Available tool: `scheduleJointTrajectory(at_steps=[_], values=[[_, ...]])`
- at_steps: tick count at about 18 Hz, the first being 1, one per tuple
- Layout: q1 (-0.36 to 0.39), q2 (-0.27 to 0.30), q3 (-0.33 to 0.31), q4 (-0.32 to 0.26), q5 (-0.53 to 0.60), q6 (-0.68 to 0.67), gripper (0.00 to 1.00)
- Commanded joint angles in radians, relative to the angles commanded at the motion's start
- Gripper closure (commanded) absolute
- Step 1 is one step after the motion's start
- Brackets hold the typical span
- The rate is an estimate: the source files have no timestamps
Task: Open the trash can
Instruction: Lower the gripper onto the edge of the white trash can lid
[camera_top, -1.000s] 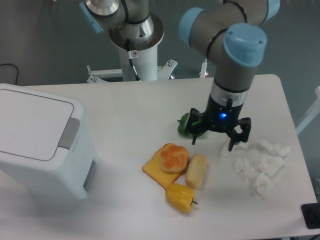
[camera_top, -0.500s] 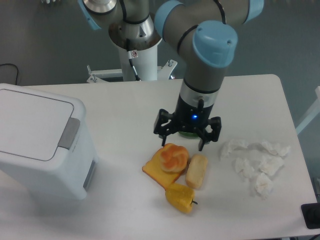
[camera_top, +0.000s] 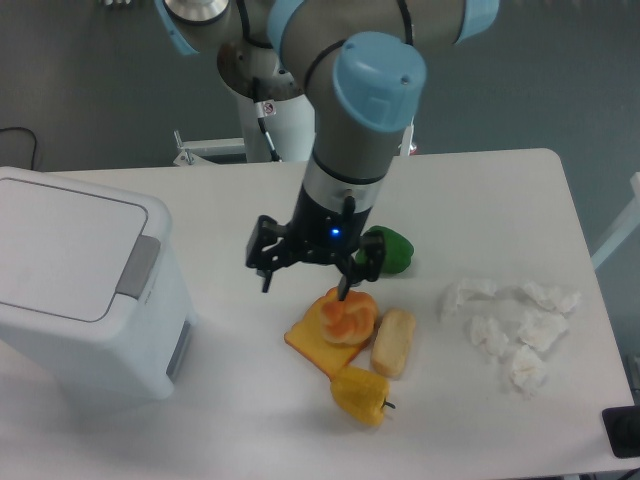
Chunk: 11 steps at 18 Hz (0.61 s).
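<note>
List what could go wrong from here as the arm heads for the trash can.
1. The open gripper hangs well above the bun on the orange slice; a fingertip may clip them only if the arm comes down too early.
2. The grey push tab on the trash can is narrow, so the gripper may land on the lid instead.
3. A sideways push might slide the trash can rather than open it.

Robotics lab setting. Evidence: industrial arm (camera_top: 350, 110) on a white pedestal base (camera_top: 270, 120) bolted behind a plain white bench (camera_top: 500, 200); bare grey floor (camera_top: 90, 90); toy food props (camera_top: 350, 340) laid out as test objects.
</note>
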Motion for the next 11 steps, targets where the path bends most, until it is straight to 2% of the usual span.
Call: scheduleJointTrajectory(at_steps=[4,11], values=[[-0.037,0.011,0.02,0.0,-0.029,-0.072,0.0],[-0.086,0.014,0.014,0.002,-0.038,-0.118,0.0]])
